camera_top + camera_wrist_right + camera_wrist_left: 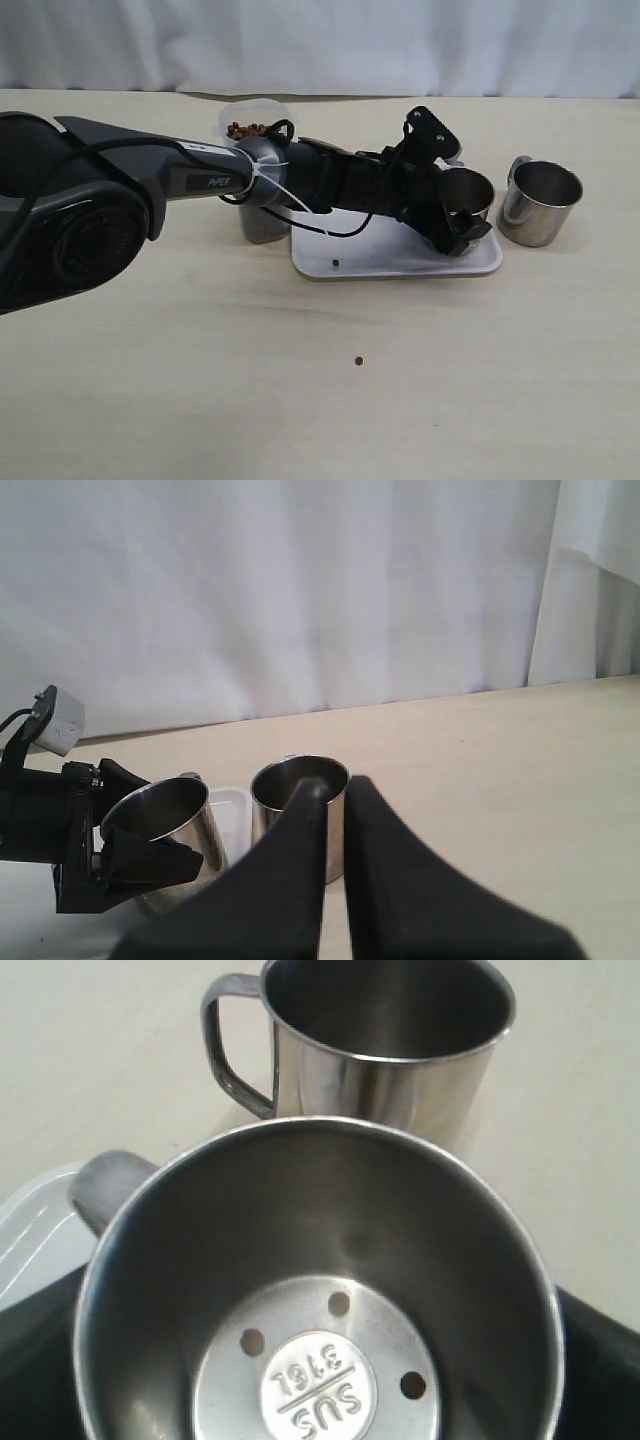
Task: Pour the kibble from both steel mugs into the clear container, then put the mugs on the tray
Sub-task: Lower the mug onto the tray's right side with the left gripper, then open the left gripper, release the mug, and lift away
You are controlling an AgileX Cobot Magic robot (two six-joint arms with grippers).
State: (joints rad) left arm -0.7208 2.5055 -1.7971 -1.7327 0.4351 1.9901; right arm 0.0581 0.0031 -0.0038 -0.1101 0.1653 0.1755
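My left gripper reaches across the white tray, and its fingers lie against the walls of an empty steel mug at the tray's right end. The left wrist view looks down into that mug. The second steel mug stands empty on the table, just right of the tray. Behind my left arm stands the clear container, with kibble showing at its mouth. My right gripper is shut and empty. It hangs apart from both mugs and faces them.
One loose pellet lies on the tray's left part, and another lies on the table in front. A white curtain closes off the far edge of the table. My left arm stretches across the table's left half.
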